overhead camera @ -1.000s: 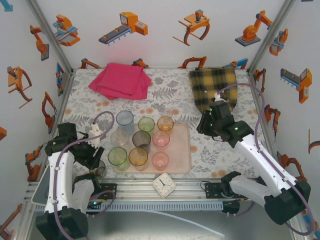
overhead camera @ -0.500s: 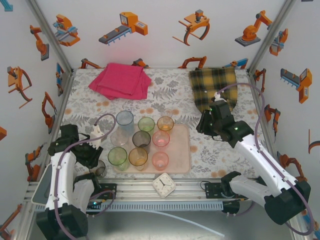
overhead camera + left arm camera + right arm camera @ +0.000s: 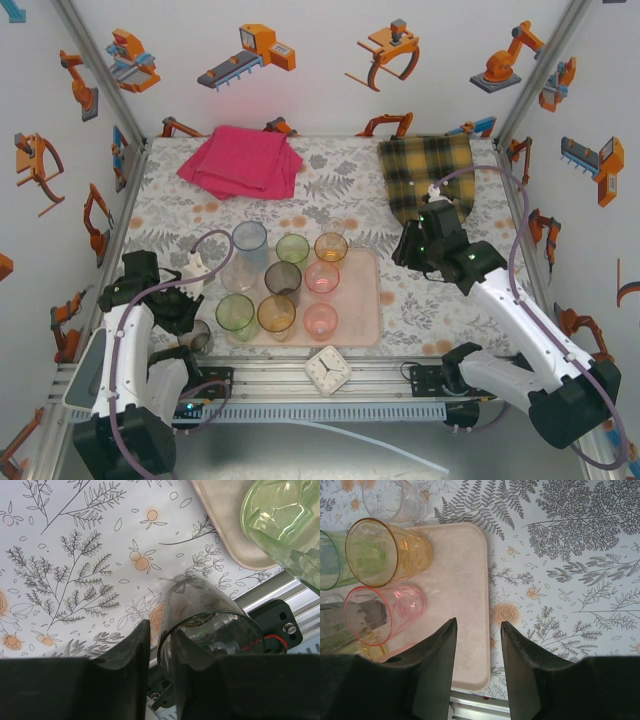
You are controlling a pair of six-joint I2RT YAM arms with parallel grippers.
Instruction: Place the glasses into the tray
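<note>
A smoky grey glass [image 3: 198, 338] [image 3: 210, 615] stands on the tablecloth just left of the pale-pink tray [image 3: 362, 300] [image 3: 465, 580], near the front edge. My left gripper [image 3: 186, 312] [image 3: 160, 627] straddles its rim, one finger inside and one outside. The jaws are narrow, and a thin gap shows between the outer finger and the glass wall. Several tinted glasses stand on the tray, among them green [image 3: 236, 313] [image 3: 285, 520], amber [image 3: 277, 314] and pink [image 3: 320, 320]. My right gripper [image 3: 408, 250] [image 3: 478, 622] hovers open over the tray's right edge, holding nothing.
A clear glass [image 3: 395, 500] stands on the cloth just beyond the tray's far edge. A folded pink cloth [image 3: 243, 160] and a plaid cloth [image 3: 430, 175] lie at the back. A white clock [image 3: 327, 368] rests on the front rail.
My left gripper has dropped toward the smoky grey glass and its jaws have narrowed around the rim. The right arm has not moved.
</note>
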